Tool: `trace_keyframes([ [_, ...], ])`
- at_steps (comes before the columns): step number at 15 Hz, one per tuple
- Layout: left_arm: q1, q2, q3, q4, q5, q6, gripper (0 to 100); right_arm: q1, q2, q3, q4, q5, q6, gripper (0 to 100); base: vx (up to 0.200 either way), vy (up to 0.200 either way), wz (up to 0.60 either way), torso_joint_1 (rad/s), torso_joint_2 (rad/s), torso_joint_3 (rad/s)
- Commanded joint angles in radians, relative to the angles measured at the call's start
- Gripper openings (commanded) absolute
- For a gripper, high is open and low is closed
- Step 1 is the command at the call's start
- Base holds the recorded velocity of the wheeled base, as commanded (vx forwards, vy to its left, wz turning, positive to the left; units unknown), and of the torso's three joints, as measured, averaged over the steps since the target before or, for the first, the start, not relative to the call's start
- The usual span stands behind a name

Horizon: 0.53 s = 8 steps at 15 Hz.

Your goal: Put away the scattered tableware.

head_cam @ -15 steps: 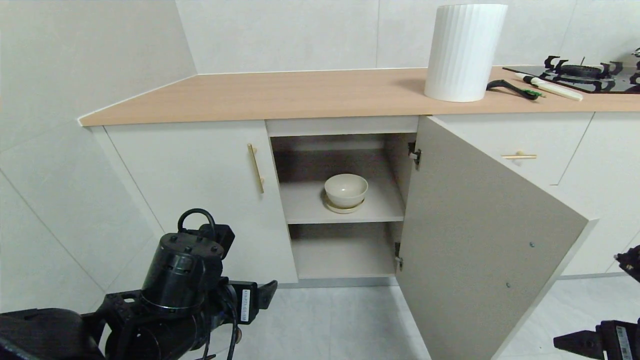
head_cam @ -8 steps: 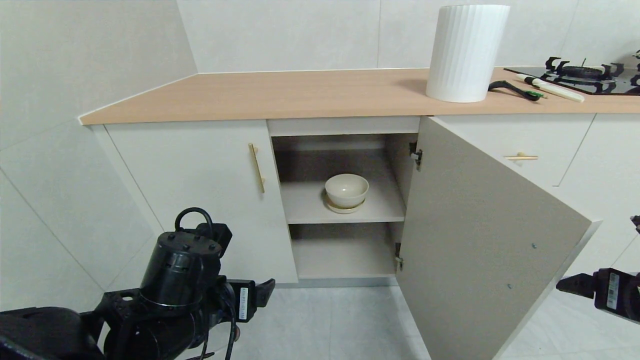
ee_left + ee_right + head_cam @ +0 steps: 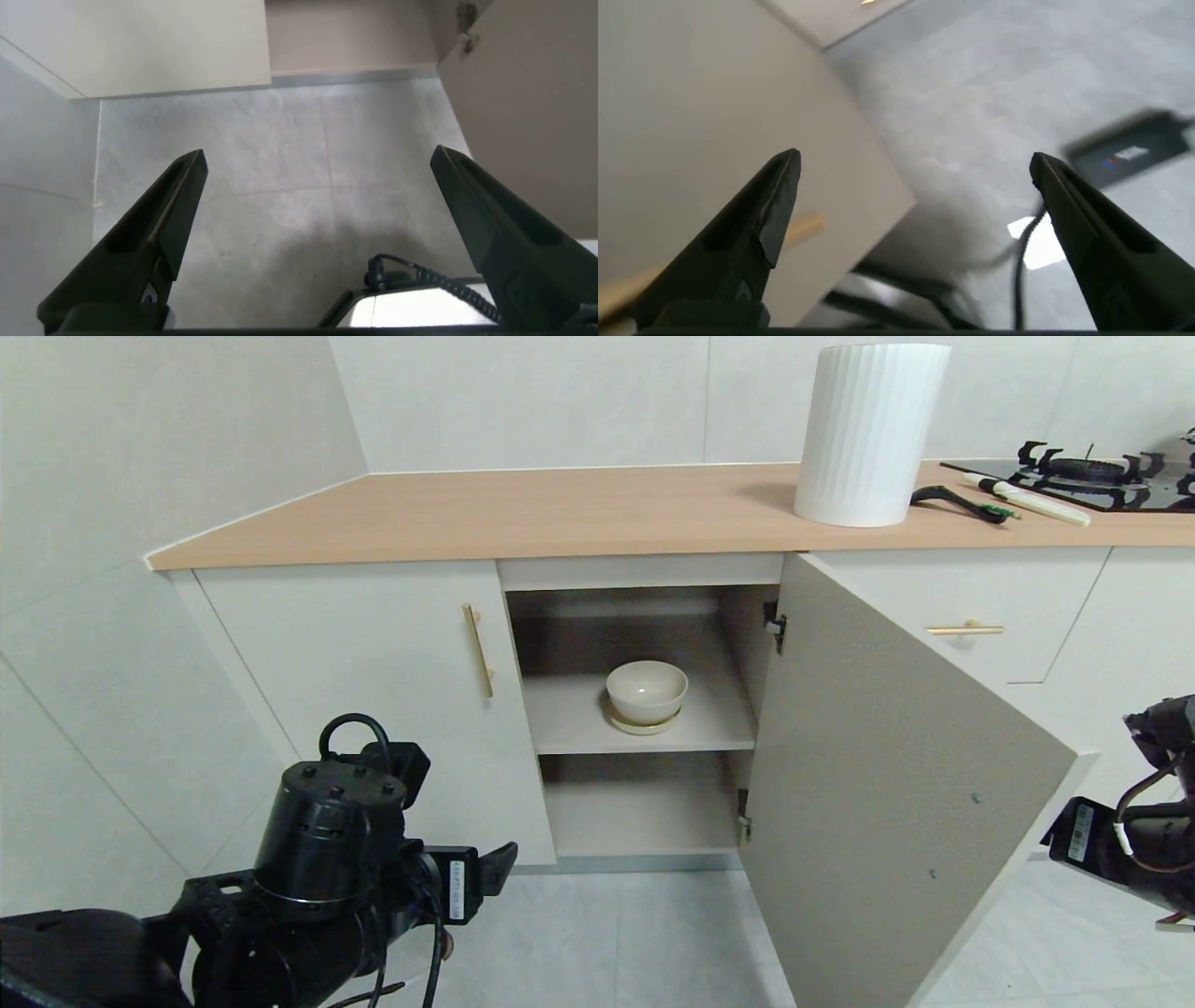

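Observation:
A cream bowl (image 3: pixel 646 689) sits on a small plate (image 3: pixel 639 725) on the upper shelf (image 3: pixel 569 719) of the cabinet. The cabinet door (image 3: pixel 887 775) stands wide open, swung out toward the right. My left gripper (image 3: pixel 490 875) is low at the left, in front of the shut left door; it is open over the floor tiles (image 3: pixel 318 163). At the right edge, my right gripper (image 3: pixel 1060 835) is just beyond the door's free edge. It is open (image 3: pixel 913 159) next to the door's outer face (image 3: pixel 701 103), with nothing between its fingers.
On the countertop (image 3: pixel 523 509) stand a tall white ribbed canister (image 3: pixel 868 434), a black-handled tool (image 3: pixel 957 502), a knife (image 3: pixel 1027 497) and a gas hob (image 3: pixel 1092 471). The left door (image 3: pixel 373 691) is shut, with a gold handle (image 3: pixel 478 649). A lower shelf (image 3: pixel 639 812) lies below.
My right gripper has moved level from the bottom right corner to beside the door's free edge. That edge has shifted slightly left. The left arm has hardly moved.

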Motion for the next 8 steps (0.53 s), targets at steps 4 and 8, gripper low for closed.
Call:
trace_keyframes([
  [4,0.000,0.000,0.005,-0.015,-0.001,0.001,100,0.117,0.050,-0.046,-0.030,0.102,-0.007,100,0.000,0.000,0.00,0.000,0.00,0.000],
  [8,0.001,0.005,0.013,-0.019,-0.006,0.001,100,0.289,0.218,-0.124,-0.105,0.136,-0.007,100,0.000,0.000,0.00,0.000,0.00,0.000],
])
